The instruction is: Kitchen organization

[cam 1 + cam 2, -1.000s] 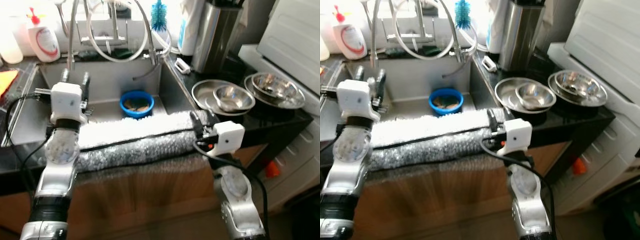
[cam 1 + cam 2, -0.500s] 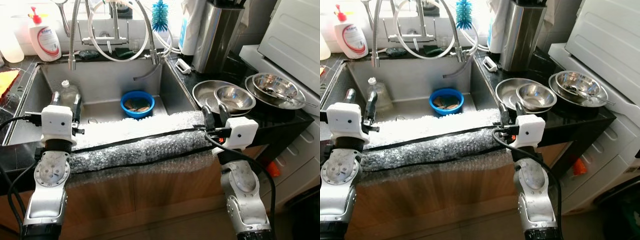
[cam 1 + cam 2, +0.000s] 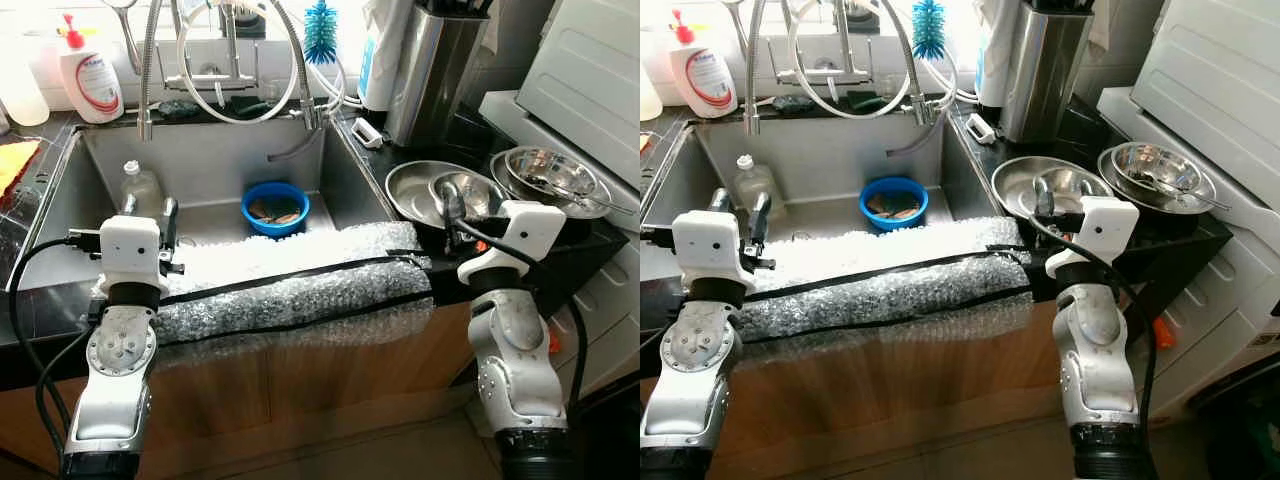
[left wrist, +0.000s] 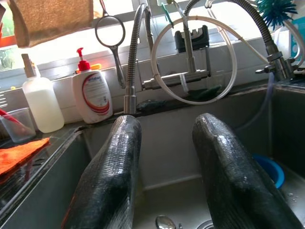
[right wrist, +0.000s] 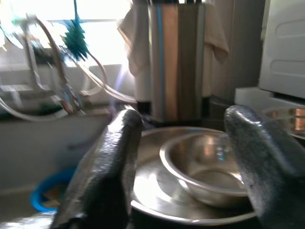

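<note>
A sheet of bubble wrap (image 3: 290,290), silvery and pebbled with a black strip running along its length, lay draped over the front edge of the stainless steel sink (image 3: 215,165). A round blue bowl (image 3: 273,207) sat on the sink floor just behind the wrap, and a clear plastic bottle (image 3: 140,188) stood in the basin's left part. A coiled spring faucet (image 3: 150,60) and looped hoses rose behind the basin, with a white soap dispenser (image 3: 90,80) on the ledge to the left and a blue bristle brush (image 3: 318,30) to the right.

On the dark counter to the right, a shallow steel pan (image 3: 415,190) held a smaller polished steel bowl (image 3: 470,195); a second steel bowl (image 3: 550,175) rested further right. A tall brushed-metal canister (image 3: 435,70) stood behind them.

The left gripper (image 3: 147,208) was positioned at the left end of the wrap, its textured black fingers (image 4: 107,181) apart and holding nothing, pointing into the basin. The right gripper (image 3: 450,200) was just beyond the right end of the wrap, over the pan's near rim, its fingers (image 5: 102,176) spread apart and unloaded, with the small bowl seen between them in the wrist view.
</note>
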`<state>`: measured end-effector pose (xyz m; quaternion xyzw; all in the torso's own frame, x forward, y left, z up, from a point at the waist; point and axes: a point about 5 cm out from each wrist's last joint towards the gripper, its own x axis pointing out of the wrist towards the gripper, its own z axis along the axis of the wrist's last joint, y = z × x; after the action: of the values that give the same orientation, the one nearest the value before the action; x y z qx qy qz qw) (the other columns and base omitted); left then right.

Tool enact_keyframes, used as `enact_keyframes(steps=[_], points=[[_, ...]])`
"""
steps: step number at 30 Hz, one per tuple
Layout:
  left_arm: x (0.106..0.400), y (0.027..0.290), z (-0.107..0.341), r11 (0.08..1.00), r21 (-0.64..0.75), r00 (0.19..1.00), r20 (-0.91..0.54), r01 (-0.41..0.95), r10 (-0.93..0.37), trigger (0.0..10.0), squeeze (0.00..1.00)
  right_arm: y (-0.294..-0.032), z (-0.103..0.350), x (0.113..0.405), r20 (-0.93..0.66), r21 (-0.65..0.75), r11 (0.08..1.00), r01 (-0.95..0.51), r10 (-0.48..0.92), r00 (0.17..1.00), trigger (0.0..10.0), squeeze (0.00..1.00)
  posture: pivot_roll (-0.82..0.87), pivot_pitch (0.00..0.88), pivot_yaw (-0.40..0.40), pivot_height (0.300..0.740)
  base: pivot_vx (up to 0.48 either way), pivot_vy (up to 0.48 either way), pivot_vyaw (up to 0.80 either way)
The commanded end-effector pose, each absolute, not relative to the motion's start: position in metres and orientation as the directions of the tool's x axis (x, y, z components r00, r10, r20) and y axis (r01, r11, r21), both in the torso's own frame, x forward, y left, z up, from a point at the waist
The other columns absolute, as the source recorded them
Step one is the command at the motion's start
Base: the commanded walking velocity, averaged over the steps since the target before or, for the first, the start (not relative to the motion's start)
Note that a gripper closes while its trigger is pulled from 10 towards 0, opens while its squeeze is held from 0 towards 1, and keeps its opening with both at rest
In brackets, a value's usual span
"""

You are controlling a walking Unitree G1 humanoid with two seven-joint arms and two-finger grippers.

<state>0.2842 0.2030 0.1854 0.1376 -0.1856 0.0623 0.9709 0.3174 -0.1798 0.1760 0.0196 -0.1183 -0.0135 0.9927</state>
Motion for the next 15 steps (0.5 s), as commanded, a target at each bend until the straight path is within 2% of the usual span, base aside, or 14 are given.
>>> enact_keyframes(steps=[1,2,3,8,15], points=[[0.286,0.196,0.193,0.961,0.233,0.917,0.396,-0.147,0.044,10.0,0.00,-0.188,0.181,0.323,0.213,0.021,0.999,0.039,-0.042,0.976,10.0,0.29,-0.01,0.000,-0.061,0.740,0.000,0.000,0.00],[0.287,0.195,0.193,0.962,0.230,0.917,0.396,-0.146,0.045,10.0,0.00,-0.189,0.182,0.325,0.205,0.005,1.000,0.028,-0.028,0.978,10.0,0.29,-0.01,0.000,-0.061,0.740,0.000,0.000,0.00],[0.287,0.195,0.194,0.962,0.229,0.917,0.397,-0.146,0.045,10.0,0.00,-0.190,0.182,0.326,0.191,-0.025,0.999,0.033,-0.027,0.981,10.0,0.00,-0.01,0.000,-0.061,0.740,0.000,0.000,0.00],[0.288,0.193,0.194,0.964,0.227,0.917,0.396,-0.141,0.041,10.0,0.00,-0.194,0.186,0.333,0.161,-0.066,0.998,0.012,-0.001,0.987,10.0,0.00,-0.01,0.000,-0.054,0.740,0.000,0.000,0.00],[0.292,0.189,0.196,0.966,0.227,0.920,0.392,-0.122,0.024,10.0,0.00,-0.200,0.194,0.356,0.034,-0.202,0.979,-0.031,0.039,0.999,10.0,0.00,-0.01,0.000,-0.040,0.740,0.000,0.000,0.00]])
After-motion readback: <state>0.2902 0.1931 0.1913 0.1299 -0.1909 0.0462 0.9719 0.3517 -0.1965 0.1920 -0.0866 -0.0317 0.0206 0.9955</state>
